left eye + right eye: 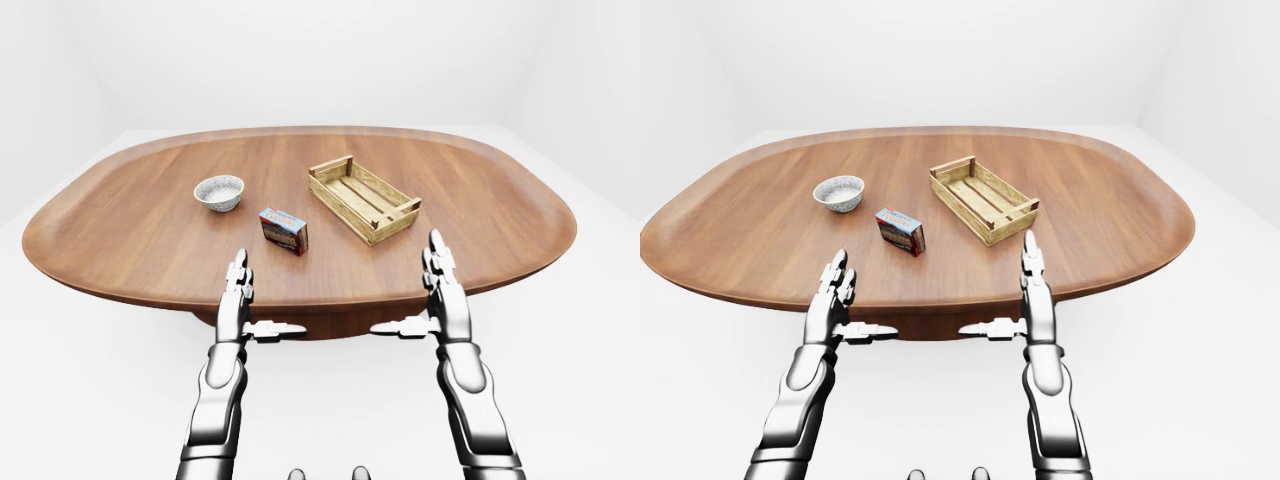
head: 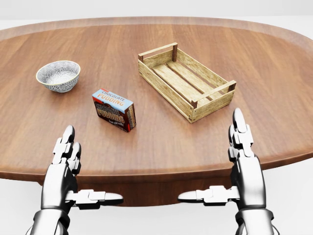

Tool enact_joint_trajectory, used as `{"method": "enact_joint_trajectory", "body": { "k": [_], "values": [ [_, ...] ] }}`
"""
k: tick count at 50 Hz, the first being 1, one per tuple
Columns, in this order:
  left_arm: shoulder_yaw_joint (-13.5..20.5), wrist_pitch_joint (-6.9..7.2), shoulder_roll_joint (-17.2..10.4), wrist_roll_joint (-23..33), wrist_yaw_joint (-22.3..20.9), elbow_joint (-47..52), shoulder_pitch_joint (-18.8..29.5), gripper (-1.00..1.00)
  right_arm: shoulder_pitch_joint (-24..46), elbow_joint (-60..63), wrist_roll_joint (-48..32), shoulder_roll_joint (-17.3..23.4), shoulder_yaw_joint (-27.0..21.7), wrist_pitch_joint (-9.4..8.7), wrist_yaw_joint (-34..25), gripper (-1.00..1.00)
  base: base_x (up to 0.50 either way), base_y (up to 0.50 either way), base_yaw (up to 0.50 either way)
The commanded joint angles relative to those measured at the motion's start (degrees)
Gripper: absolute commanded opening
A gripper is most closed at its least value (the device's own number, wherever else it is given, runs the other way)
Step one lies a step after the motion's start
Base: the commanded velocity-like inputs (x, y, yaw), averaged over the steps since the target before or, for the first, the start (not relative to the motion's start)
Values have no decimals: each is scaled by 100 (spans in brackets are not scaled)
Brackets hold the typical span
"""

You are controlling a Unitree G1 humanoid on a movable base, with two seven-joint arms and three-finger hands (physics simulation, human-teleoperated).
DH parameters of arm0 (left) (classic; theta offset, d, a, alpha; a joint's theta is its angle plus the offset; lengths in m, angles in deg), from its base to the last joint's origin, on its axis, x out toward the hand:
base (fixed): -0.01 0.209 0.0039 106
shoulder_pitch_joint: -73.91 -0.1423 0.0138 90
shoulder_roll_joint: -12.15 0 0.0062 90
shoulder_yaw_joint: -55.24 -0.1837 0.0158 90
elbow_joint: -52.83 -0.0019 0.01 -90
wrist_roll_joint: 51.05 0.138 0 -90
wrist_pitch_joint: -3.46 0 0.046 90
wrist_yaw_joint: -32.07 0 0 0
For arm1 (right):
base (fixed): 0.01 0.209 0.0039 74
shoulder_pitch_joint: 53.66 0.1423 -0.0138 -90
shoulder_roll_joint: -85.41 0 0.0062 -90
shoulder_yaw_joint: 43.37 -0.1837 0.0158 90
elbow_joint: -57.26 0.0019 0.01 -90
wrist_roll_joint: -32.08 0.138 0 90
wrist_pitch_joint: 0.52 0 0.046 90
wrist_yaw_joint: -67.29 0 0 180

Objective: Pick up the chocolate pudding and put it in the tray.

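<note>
The chocolate pudding box (image 2: 114, 109) stands on the wooden table (image 2: 156, 152), left of centre in the head view, red-brown with a light blue top. To its upper right the slatted wooden tray (image 2: 164, 92) lies at an angle with nothing in it. My left hand (image 2: 93, 166) hovers open at the table's lower edge, below and left of the box, touching nothing. Open too, my right hand (image 2: 210, 155) hangs below the tray's lower corner, fingers pointing up and thumb out to the left. Neither hand holds anything.
A patterned white bowl (image 2: 58, 76) sits on the table to the upper left of the pudding box. In the left-eye view the oval table (image 1: 480, 230) stretches wide to both sides, with white floor all round.
</note>
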Motion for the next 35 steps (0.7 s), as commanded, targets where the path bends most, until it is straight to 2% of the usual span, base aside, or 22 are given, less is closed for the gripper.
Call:
{"method": "enact_joint_trajectory", "body": {
  "k": [1,10,17,28,35],
  "values": [
    [10,-22,-7,-6,6,-79,49,100,-66,250,-176,-10,16,0,70,100,0,0,0],
    [8,-47,-9,-1,5,-112,54,100,-100,349,-229,-16,33,0,75,100,0,0,0],
    [-1,42,-4,3,14,-2,26,100,-109,365,-245,-14,40,0,64,100,0,0,0],
    [-7,54,2,11,17,27,6,100,-112,345,-232,-15,33,0,50,100,0,19,0],
    [-2,-1,1,10,20,-51,27,100,-101,294,-224,-14,28,0,53,100,0,31,0]
  ]
}}
